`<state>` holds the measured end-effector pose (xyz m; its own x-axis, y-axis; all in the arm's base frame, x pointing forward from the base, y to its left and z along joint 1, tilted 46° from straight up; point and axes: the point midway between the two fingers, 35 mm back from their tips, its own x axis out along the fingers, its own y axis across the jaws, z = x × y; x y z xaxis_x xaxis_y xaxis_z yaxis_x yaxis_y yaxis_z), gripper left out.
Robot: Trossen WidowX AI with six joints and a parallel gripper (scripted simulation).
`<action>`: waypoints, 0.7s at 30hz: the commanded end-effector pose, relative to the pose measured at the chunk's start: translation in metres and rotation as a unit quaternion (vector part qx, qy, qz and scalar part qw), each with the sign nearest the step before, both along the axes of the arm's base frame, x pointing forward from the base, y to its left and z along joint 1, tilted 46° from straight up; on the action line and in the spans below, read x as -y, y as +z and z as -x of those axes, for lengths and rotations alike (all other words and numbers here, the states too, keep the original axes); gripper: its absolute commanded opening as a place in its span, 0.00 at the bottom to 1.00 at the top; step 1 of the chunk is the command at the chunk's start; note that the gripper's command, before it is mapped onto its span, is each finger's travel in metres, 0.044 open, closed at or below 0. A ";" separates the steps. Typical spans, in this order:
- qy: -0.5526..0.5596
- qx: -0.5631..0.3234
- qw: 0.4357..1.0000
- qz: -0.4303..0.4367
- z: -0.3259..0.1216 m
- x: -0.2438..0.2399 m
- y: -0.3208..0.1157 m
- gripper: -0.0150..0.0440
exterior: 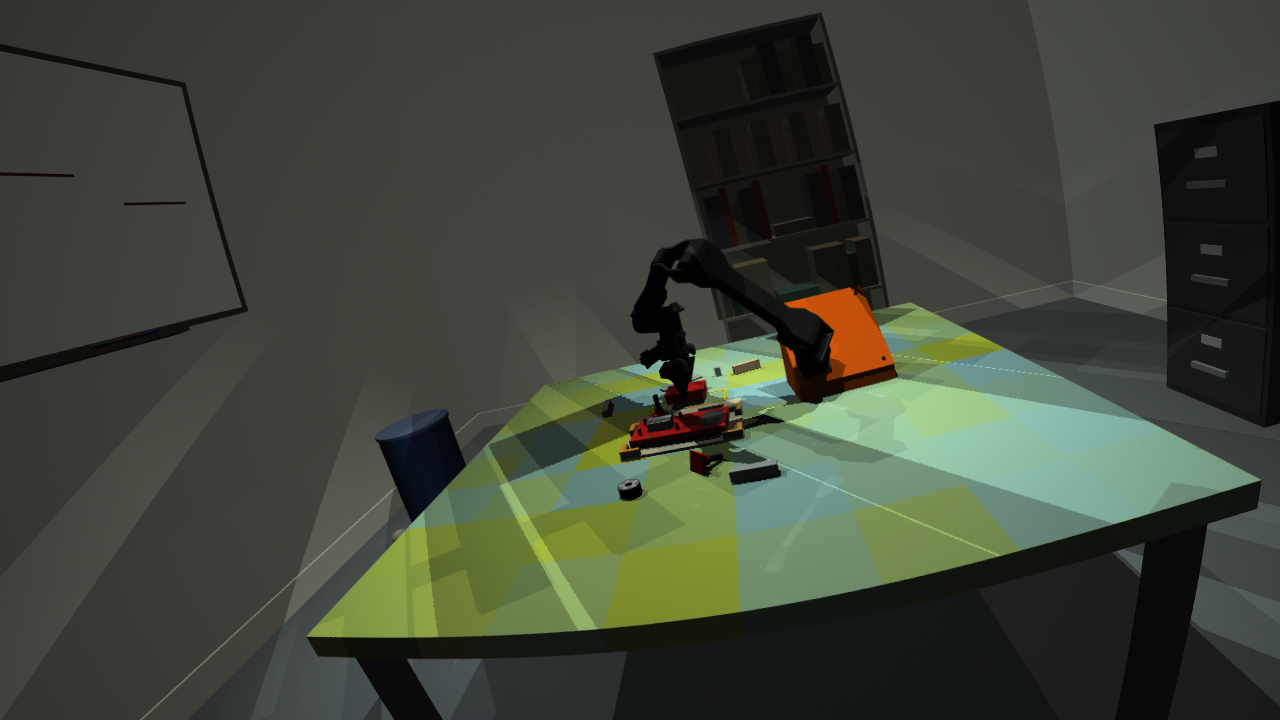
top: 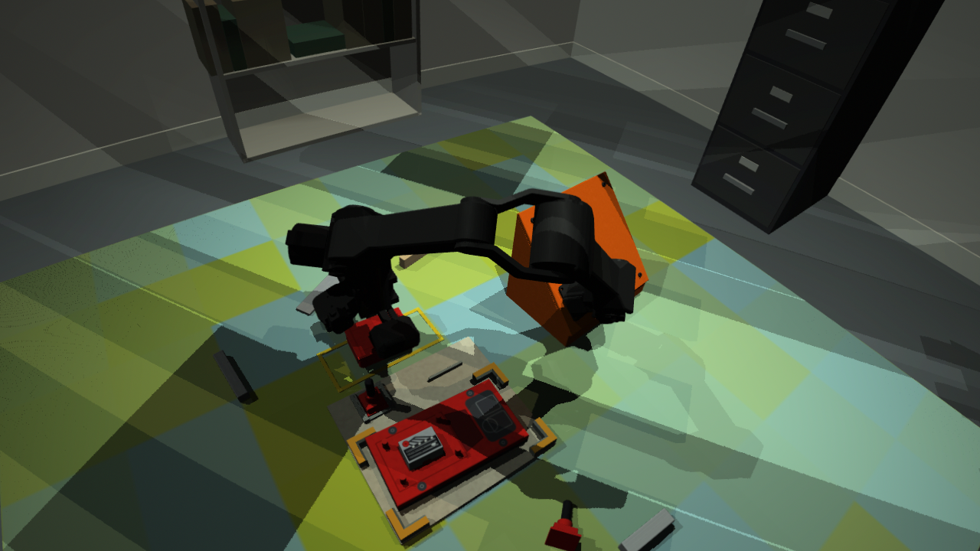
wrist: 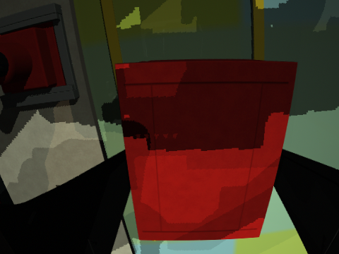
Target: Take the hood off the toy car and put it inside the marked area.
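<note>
My gripper [top: 370, 334] [exterior: 685, 388] [wrist: 200, 156] is shut on the red hood [top: 361, 347] [exterior: 696, 392] [wrist: 198, 197], with one black finger on each long side. The hood is roughly level and hangs a little above the marked area, a yellow outline [top: 430, 323] [wrist: 258, 42] on the table. It hides part of that outline. The red toy car [top: 438, 472] [exterior: 666, 435] sits in front, its grey engine block [top: 422, 448] uncovered.
A board [top: 411, 376] with orange corner brackets bears the car and a red part with a black knob [top: 372, 399]. A similar red part [top: 563, 536] and grey bars [top: 234, 376] [top: 647, 531] lie around. A dark wheel [exterior: 630, 488] lies in front; an orange block [top: 620, 226] [exterior: 850, 331] stands at the arm's base.
</note>
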<state>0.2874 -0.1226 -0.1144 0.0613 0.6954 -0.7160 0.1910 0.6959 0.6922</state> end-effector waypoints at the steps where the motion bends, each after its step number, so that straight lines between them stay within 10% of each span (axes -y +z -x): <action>1: -0.001 0.000 1.000 -0.001 -0.001 -0.003 -0.002 0.25; 21: -0.001 0.001 1.000 -0.002 -0.001 -0.009 -0.008 0.25</action>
<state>0.2880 -0.1153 -0.1216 0.0613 0.6958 -0.7156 0.1908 0.6956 0.6927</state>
